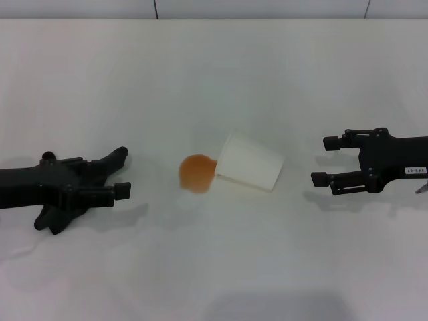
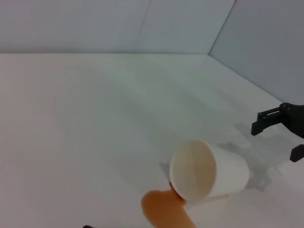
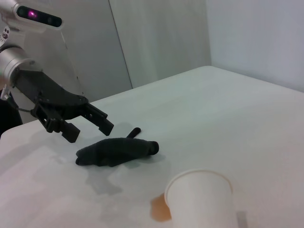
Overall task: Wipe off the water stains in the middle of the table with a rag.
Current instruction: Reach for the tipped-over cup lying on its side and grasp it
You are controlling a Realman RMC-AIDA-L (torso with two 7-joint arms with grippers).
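Observation:
The orange water stain (image 1: 196,172) lies mid-table on the white table (image 1: 214,80), touching the mouth of a white paper cup (image 1: 251,168) that lies on its side. The stain also shows in the left wrist view (image 2: 166,209) and the right wrist view (image 3: 160,209). The black rag (image 1: 53,217) lies on the table at the left, seen more clearly in the right wrist view (image 3: 116,151). My left gripper (image 1: 110,177) is open and empty just over the rag; it also shows in the right wrist view (image 3: 90,132). My right gripper (image 1: 322,160) is open and empty, right of the cup.
The cup also shows in the left wrist view (image 2: 209,173), its mouth facing that camera, and in the right wrist view (image 3: 202,199). The right gripper (image 2: 275,142) appears far off in the left wrist view. Grey walls stand beyond the table's far edge.

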